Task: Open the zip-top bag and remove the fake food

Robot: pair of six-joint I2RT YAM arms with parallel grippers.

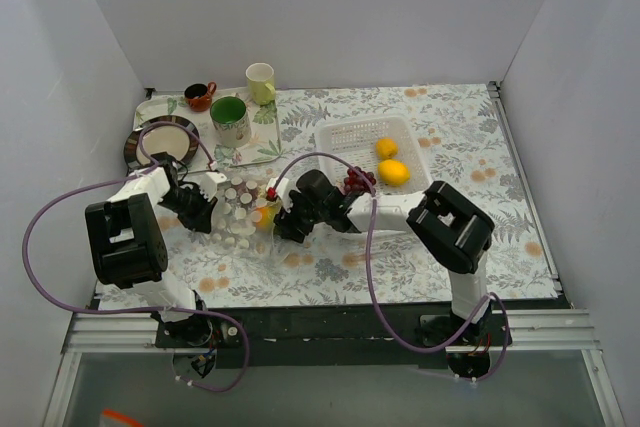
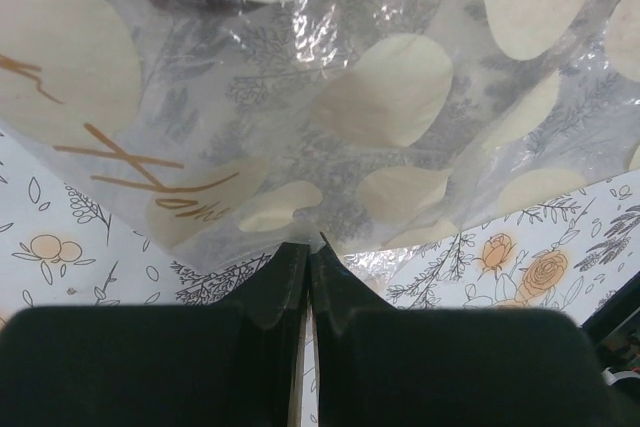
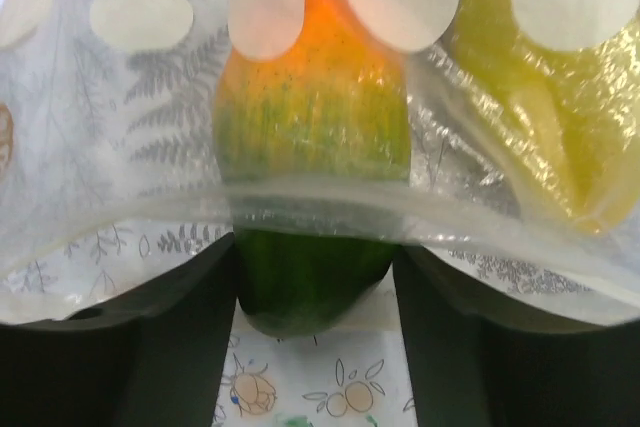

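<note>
**Top view:** At centre-left of the frame, the zip-top bag (image 1: 238,215) lies on the floral worktop (image 1: 520,197), held between the left fingers (image 1: 198,205) and the right fingers (image 1: 286,219). To the right, two yellow toy fruits (image 1: 394,173) and a grape bunch (image 1: 358,182) already lie in the white basket (image 1: 325,133). The emptying looks under way but not finished.

**Left wrist view:** The left fingers (image 2: 275,282) are pressed together at bottom centre, pinching the lower edge of the bag (image 2: 380,97). Gold handwritten script runs across the film at the left. Only strokes resembling "Ha" show, and no word can be read.

**Right wrist view:** The right fingers (image 3: 170,337) stand wide apart on either side of a green-and-orange toy fruit (image 3: 312,137). Its green end pokes past the bag's rim strip (image 3: 520,237), and the fingers appear to bear on its sides. A yellow piece (image 3: 545,87) sits inside the bag at upper right. No lettering shows here.

The next move probably calls for a straight draw out of the mouth while the left side anchors the floppy film.
</note>
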